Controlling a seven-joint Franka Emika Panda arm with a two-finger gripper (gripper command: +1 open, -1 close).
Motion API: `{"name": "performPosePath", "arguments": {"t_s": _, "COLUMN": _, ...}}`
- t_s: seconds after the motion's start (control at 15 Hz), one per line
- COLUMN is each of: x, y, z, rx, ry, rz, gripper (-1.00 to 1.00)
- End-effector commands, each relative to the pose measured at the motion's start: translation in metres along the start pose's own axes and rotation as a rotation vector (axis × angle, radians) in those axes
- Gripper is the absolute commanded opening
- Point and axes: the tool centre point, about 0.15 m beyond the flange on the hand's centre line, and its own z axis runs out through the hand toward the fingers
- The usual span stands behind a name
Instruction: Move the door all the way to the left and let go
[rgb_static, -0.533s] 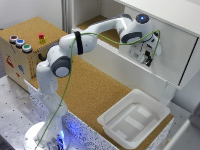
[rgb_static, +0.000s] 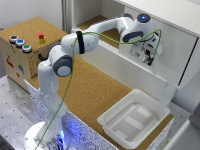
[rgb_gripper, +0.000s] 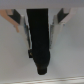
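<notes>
Nearest to me in the exterior view is the arm's white base (rgb_static: 47, 132), and just beyond it, toward the exterior view's right, the white plastic tray (rgb_static: 131, 131) sits on the cork-topped table (rgb_static: 95, 95). I take that tray as my landmark. Behind the tray and above it stands the white cabinet (rgb_static: 165, 10), and the door (rgb_static: 172, 52) is the flat white panel on its front face. It stands upright, its broad face turned toward the tray, and its long axis runs along the cabinet front, sloping down toward the exterior view's right. The door's far right edge is visible as a dark line near the right of the exterior view.

The gripper (rgb_static: 148, 56) is against the door's face, above and behind the tray. In the wrist view I see a dark block (rgb_gripper: 40, 37) between two pale fingers (rgb_gripper: 61, 20), all blurred; the jaws are spread.
</notes>
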Motion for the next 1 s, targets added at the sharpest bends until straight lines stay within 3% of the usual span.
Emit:
{"name": "performPosePath", "arguments": {"t_s": 0.0, "x": 0.018, "y": -0.004, "z": 0.011, "rx": 0.049, "ry": -0.061, "rz": -0.033, "gripper": -1.0}}
{"name": "performPosePath", "arguments": {"t_s": 0.93, "x": 0.009, "y": -0.123, "z": 0.018, "rx": 0.127, "ry": -0.089, "rz": -0.182, "gripper": -1.0}}
